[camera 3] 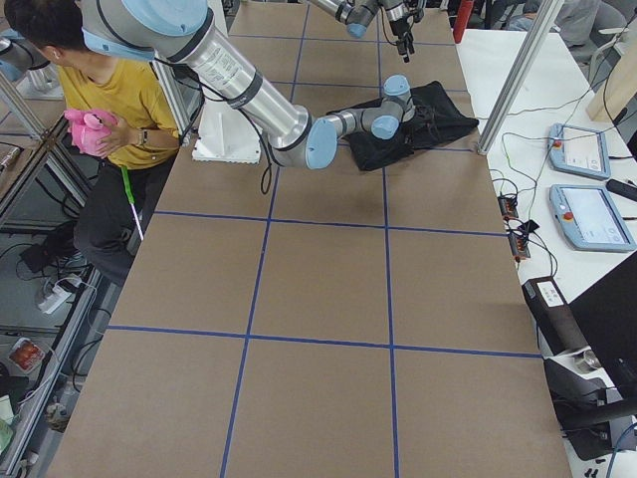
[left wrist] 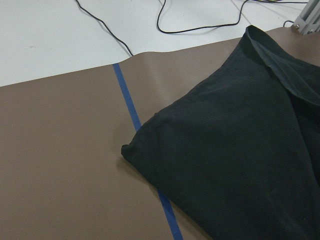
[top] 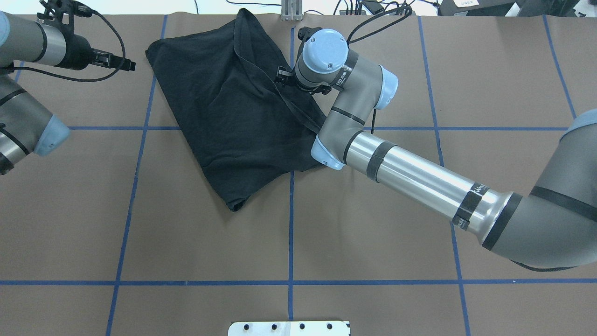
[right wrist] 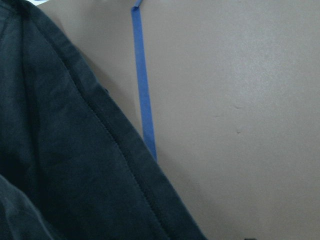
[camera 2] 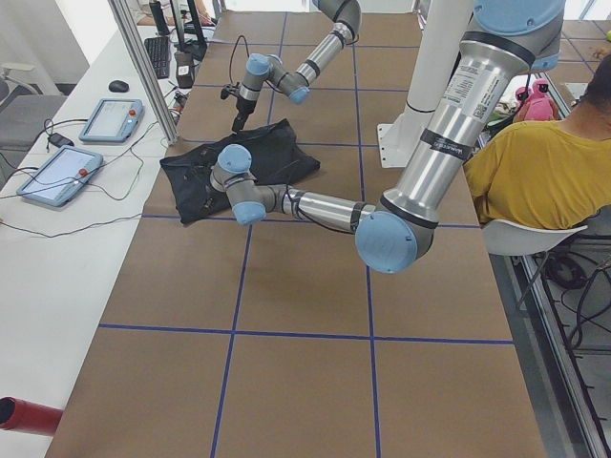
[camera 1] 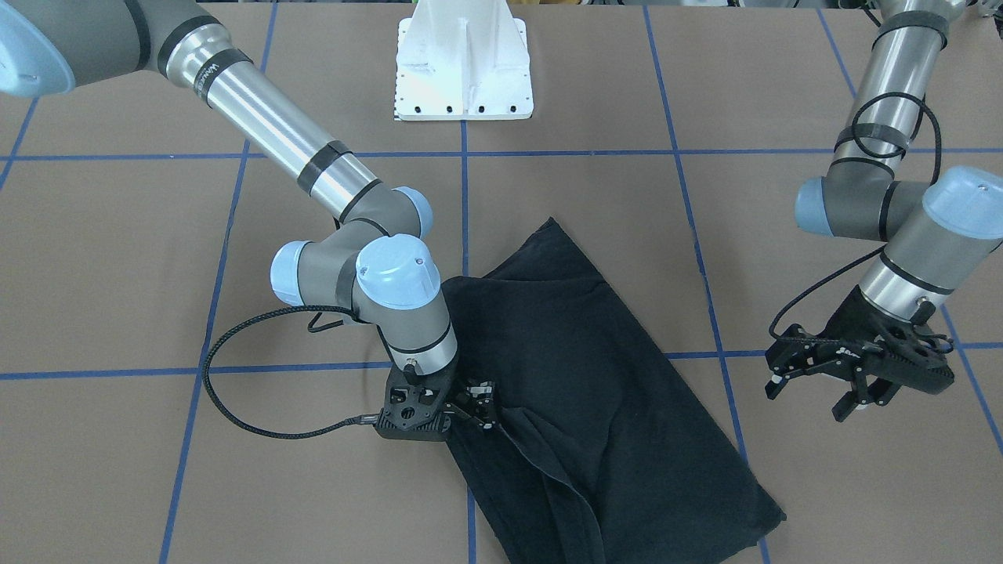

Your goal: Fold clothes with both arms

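A brown table (camera 1: pixel 117 258) gridded with blue tape (camera 1: pixel 465 196) carries a black T-shirt (camera 1: pixel 611 376) and a white pedestal (camera 1: pixel 462 63)

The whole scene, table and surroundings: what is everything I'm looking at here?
T-shirt: one, black, loosely folded on the table.
Table: one, brown, gridded with blue tape.
Pedestal: one, white, at the table's robot side.
Pendants: two, grey, on the white side bench.
Person: one, yellow shirt, seated near the pedestal.
Left arm, right arm: two, silver-grey with light blue caps.
Left gripper: one, black, open, clear of the T-shirt.
Right gripper: one, black, at the T-shirt's edge; grip unclear.
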`<state>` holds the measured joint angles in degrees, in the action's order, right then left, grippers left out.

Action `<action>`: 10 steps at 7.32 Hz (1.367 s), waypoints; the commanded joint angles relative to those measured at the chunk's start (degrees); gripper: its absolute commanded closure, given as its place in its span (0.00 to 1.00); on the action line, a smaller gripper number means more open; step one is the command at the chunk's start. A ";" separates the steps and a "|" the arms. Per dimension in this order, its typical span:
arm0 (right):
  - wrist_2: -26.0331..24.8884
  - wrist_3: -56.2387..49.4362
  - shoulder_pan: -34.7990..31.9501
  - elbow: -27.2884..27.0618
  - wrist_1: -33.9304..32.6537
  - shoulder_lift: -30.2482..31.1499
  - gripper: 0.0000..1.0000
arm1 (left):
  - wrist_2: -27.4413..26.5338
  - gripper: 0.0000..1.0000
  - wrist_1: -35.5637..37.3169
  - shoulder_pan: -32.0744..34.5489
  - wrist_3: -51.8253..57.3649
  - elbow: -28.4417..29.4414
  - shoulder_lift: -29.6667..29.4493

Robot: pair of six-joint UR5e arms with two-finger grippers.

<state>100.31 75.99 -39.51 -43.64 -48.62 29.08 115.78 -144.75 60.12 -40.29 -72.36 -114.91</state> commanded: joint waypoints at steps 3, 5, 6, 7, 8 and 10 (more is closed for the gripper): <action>-0.20 0.12 0.48 -0.04 -0.69 0.36 0.28 | -0.12 0.00 -0.09 -0.09 -0.58 -0.06 0.48; -2.04 0.13 1.62 -0.13 -0.60 0.36 0.39 | -0.12 0.00 -0.09 -0.09 -0.67 -0.06 0.57; -2.13 -0.05 1.63 -0.22 -0.60 0.54 0.39 | -0.12 0.00 -0.44 -0.09 -0.67 0.02 0.57; -2.05 -0.14 1.54 -0.39 -0.60 0.63 0.44 | -0.12 0.00 -0.36 -0.09 -0.67 0.02 0.57; -2.05 0.21 1.45 -0.74 -0.51 0.54 0.87 | -0.12 0.00 -0.44 -0.09 -0.67 0.02 0.57; -2.05 0.39 1.45 -4.42 -0.60 2.98 1.00 | -0.12 0.00 -0.45 -0.09 -0.67 0.02 0.57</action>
<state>98.26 76.21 -38.04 -45.88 -49.16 30.62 115.66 -145.18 60.03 -40.96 -72.33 -114.35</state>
